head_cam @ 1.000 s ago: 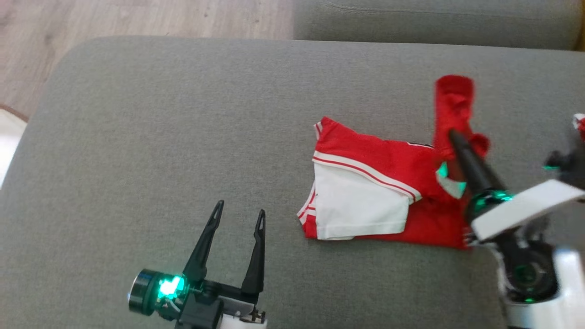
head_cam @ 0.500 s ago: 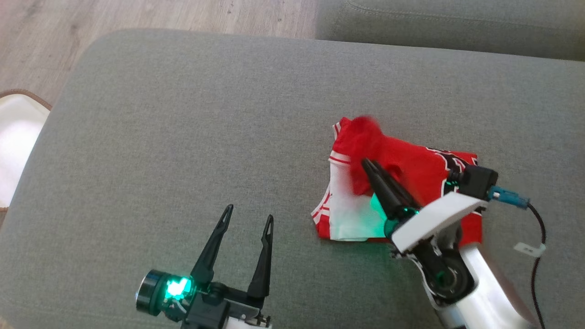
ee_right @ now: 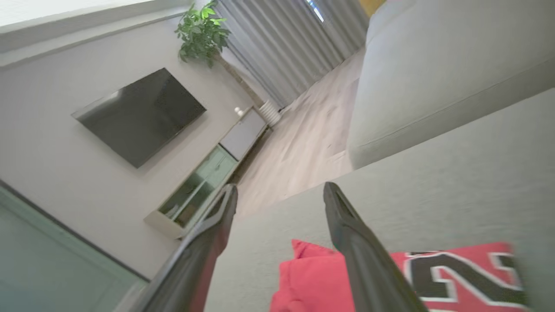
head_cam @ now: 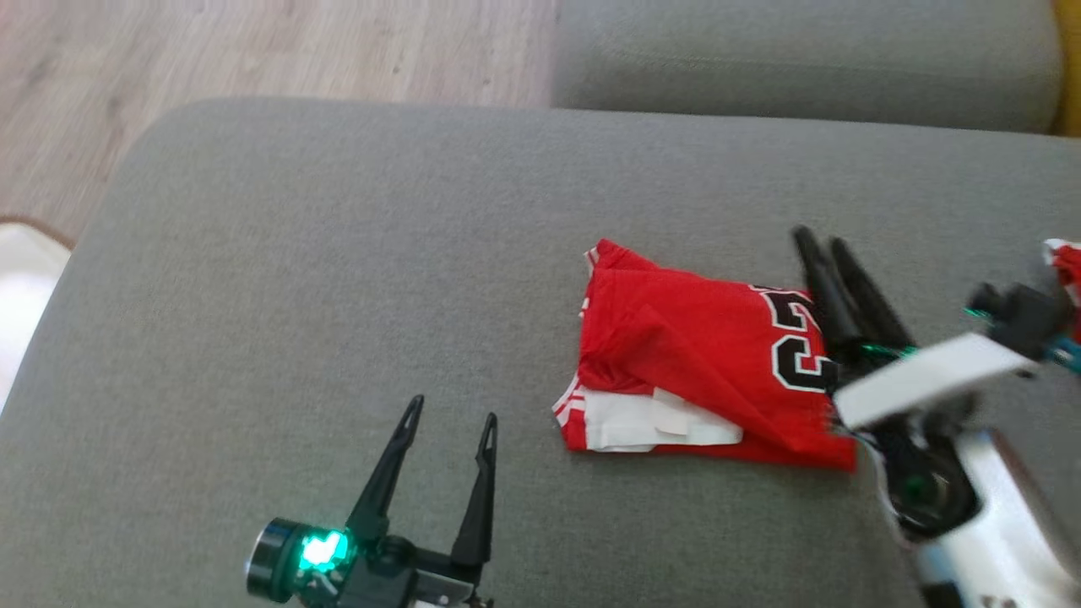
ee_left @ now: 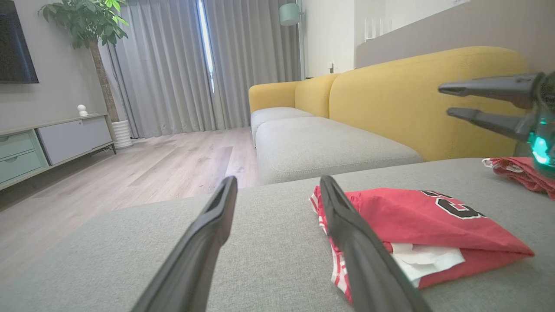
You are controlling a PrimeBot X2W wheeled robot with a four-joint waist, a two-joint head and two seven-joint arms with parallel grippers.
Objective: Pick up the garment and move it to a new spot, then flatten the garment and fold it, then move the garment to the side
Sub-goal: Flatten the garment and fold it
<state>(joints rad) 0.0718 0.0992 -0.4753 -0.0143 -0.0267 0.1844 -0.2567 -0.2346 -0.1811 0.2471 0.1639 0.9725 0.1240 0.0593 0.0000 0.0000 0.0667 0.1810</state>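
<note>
Lying folded on the sofa, the jersey is flanked by the left hand, spread wide at 8 o'clock, and the right hand, parted, at 2 o'clock.

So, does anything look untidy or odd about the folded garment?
Yes. The red garment is folded unevenly: a white layer sticks out, wrinkled, from under the top flap at its near-left edge.
</note>
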